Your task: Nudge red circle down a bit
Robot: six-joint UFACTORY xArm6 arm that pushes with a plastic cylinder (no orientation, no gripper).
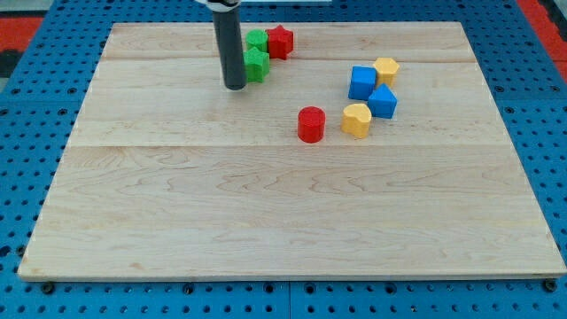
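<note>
Nearest the view's bottom, the wooden board point(292, 239) lies bare across its whole lower half. Going up, the first thing met is the red circle point(311, 124), a short round block standing alone a little right of the board's middle. Just beside it on the view's right is a yellow block point(356, 120), close but apparently not touching. Above that sit two blue blocks, one point(383, 101) near the yellow block's upper right and another point(361, 82) further up, with a second yellow block point(386, 70) tucked against them at the top of that cluster.

My tip point(235, 86) rests on the board well to the view's left of the red circle and somewhat above it, hard against a green block point(256, 64). A second green block point(256, 40) and a red star point(280, 41) lie behind, nearest the view's top. There is no claw on this arm, only the rod, so nothing opens or closes.

The relation that matters: the red circle lies down and to the right of my tip. To push it toward the view's bottom, my judgement is that the tip must first travel right to a spot directly above the circle, then come straight down onto its upper edge. A round block may roll off sideways if struck off-centre, perhaps into the yellow block.
</note>
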